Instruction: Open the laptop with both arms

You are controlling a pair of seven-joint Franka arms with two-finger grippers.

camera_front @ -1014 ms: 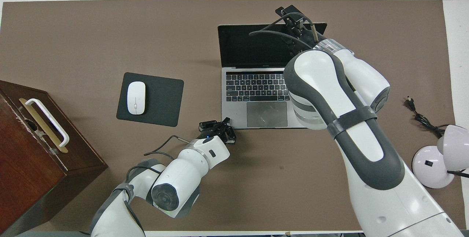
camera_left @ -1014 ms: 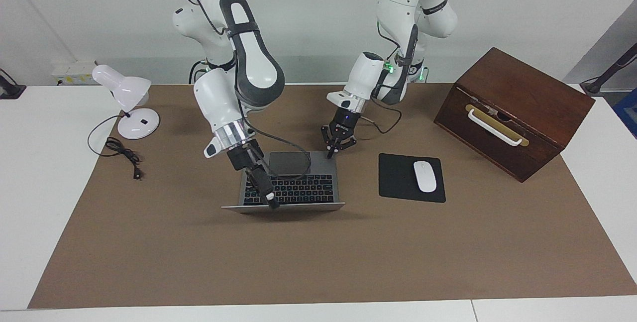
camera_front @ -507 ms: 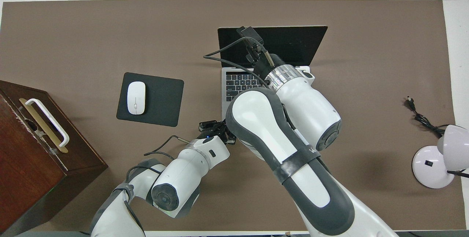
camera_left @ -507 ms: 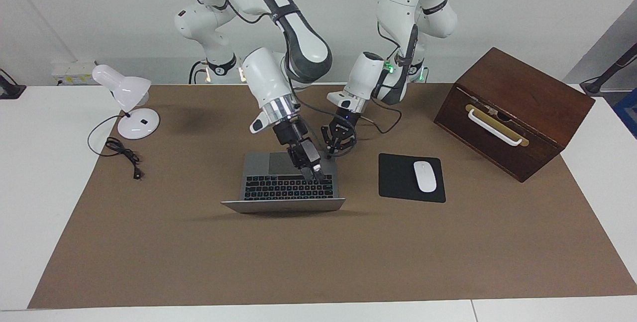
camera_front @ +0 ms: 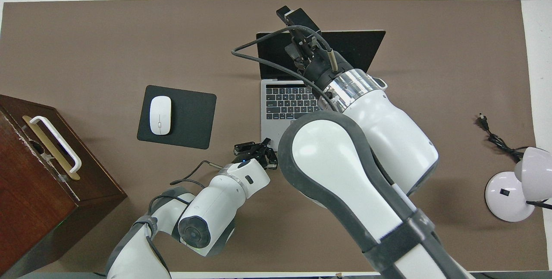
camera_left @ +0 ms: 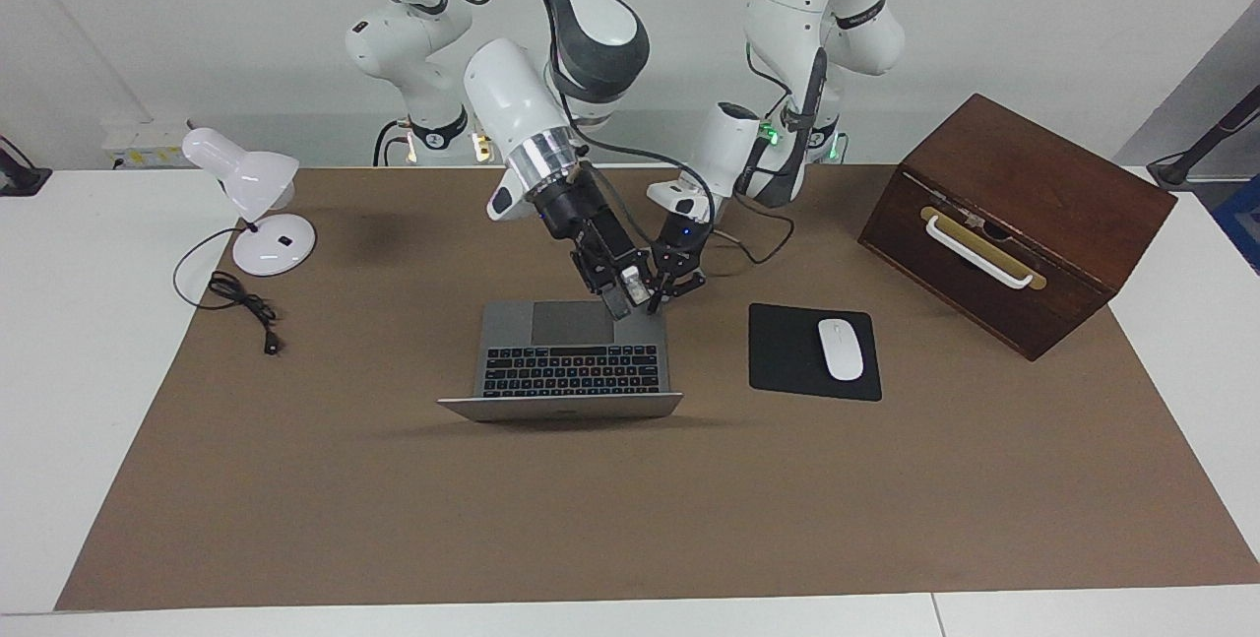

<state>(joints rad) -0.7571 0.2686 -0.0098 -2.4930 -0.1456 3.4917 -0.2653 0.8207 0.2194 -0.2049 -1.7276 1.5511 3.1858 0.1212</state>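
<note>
The silver-grey laptop (camera_left: 571, 361) lies open on the brown mat, keyboard up, its lid (camera_left: 561, 408) tilted back away from the robots; the dark screen (camera_front: 358, 50) shows in the overhead view. My right gripper (camera_left: 622, 297) hangs shut and empty in the air over the laptop's lid, at its corner toward the left arm's end; from overhead it (camera_front: 296, 15) covers the top of the screen. My left gripper (camera_left: 672, 290) is open, low at the corner of the base nearest the left arm, one fingertip at its edge; it also shows in the overhead view (camera_front: 258, 146).
A black mouse pad (camera_left: 787, 351) with a white mouse (camera_left: 841, 349) lies beside the laptop toward the left arm's end. A brown wooden box (camera_left: 1014, 219) with a white handle stands past it. A white desk lamp (camera_left: 251, 199) and its cable (camera_left: 241, 302) are at the right arm's end.
My right gripper has left the lid's edge, drawn back toward the robots and risen. The lid stays open. The left gripper has not moved.
</note>
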